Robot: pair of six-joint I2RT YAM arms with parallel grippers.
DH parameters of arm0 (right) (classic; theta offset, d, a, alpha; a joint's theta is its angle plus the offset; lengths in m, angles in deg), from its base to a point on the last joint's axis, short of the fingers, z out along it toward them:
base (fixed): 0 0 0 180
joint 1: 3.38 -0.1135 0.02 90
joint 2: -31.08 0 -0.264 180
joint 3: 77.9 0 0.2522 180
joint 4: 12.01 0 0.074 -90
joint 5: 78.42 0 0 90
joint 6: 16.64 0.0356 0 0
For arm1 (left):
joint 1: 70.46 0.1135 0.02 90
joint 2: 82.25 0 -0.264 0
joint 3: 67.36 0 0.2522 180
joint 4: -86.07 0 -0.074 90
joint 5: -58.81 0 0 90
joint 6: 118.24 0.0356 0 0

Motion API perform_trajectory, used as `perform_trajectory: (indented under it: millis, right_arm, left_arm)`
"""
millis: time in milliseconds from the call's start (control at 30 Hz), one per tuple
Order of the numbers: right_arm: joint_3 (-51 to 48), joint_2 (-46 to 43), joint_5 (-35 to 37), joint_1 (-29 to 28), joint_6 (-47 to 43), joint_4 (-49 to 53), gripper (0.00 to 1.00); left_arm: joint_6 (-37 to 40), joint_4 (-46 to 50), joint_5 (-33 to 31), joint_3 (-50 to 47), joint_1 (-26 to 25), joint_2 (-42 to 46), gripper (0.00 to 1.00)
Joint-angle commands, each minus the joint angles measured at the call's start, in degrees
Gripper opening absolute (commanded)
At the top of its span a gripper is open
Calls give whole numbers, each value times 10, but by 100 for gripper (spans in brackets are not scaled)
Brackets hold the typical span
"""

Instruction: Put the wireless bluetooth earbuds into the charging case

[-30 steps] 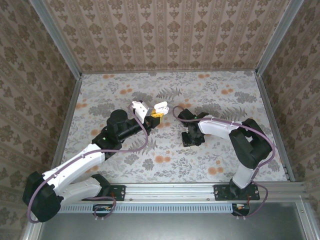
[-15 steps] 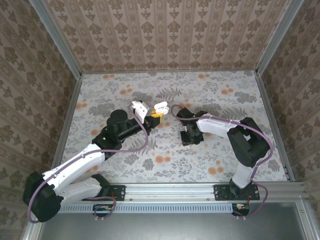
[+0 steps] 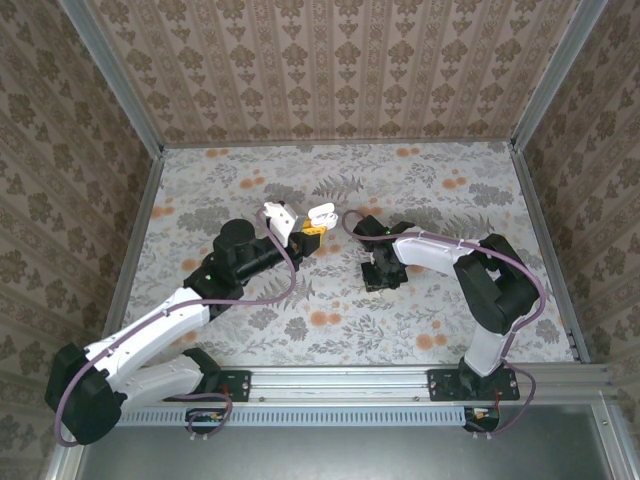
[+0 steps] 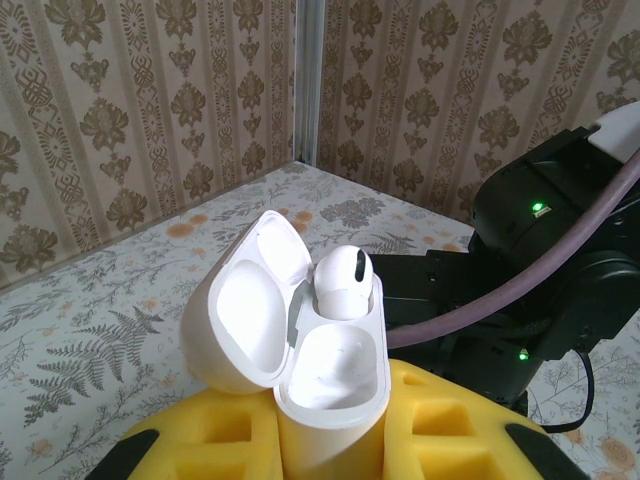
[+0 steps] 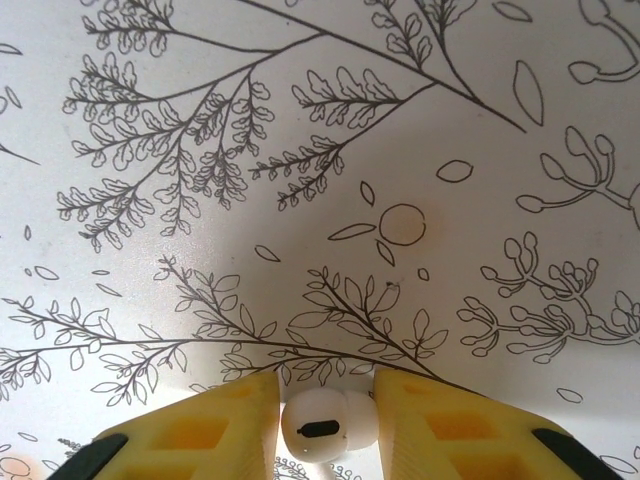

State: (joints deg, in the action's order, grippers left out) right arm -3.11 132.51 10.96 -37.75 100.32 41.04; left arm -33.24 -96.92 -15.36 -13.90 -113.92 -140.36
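My left gripper [image 3: 312,228] is raised over the middle of the table, shut on the white charging case [image 4: 335,375]. Its lid is hinged open to the left. One white earbud [image 4: 343,282] sits in the case's far socket and the near socket is empty. In the top view the case [image 3: 322,213] shows at the tip of the left arm. My right gripper [image 3: 383,278] points down at the table just right of centre. In the right wrist view its yellow pads [image 5: 220,425] stand on both sides of a second white earbud [image 5: 325,425] resting on the tablecloth.
The tablecloth [image 3: 430,190] carries grey ferns and orange flower prints. Patterned walls close in the back and both sides. The right arm's black links [image 4: 540,260] stand close behind the held case. Open cloth lies behind and to both sides of the grippers.
The right wrist has shifted slightly to the left over the table. The left arm and the case it holds have not moved.
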Motion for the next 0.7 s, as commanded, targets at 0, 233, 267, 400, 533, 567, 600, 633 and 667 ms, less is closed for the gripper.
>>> perform_trajectory:
  millis: [0, 233, 267, 400, 533, 567, 600, 633, 667]
  right_arm:
    - [1, -7, 5, 3, 4, 23, 36]
    - [-9, -4, 4, 3, 7, 12, 32]
    - [-9, -2, 6, 2, 7, 14, 32]
    - [-14, -5, 8, 3, 12, 8, 30]
    - [-19, -37, 21, 4, 17, -1, 28]
    - [-21, -48, 25, 3, 17, -3, 28]
    - [-24, -62, 29, 4, 19, -7, 28]
    - [-27, -78, 33, 4, 20, -10, 28]
    - [-30, -93, 36, 4, 20, -16, 28]
  left_arm:
    - [-4, -12, 4, 4, -3, 12, 17]
    - [-4, -13, 4, 4, -3, 15, 17]
    - [-5, -12, 4, 4, -3, 15, 17]
    - [-5, -11, 3, 3, -3, 16, 17]
    - [-5, -12, 0, 1, -3, 10, 17]
    - [-5, -12, 0, 1, -3, 7, 17]
    - [-6, -14, 0, 0, -3, 4, 17]
    - [-9, -16, 0, 0, -3, -1, 17]
    - [-11, -18, 1, 0, -3, -5, 17]
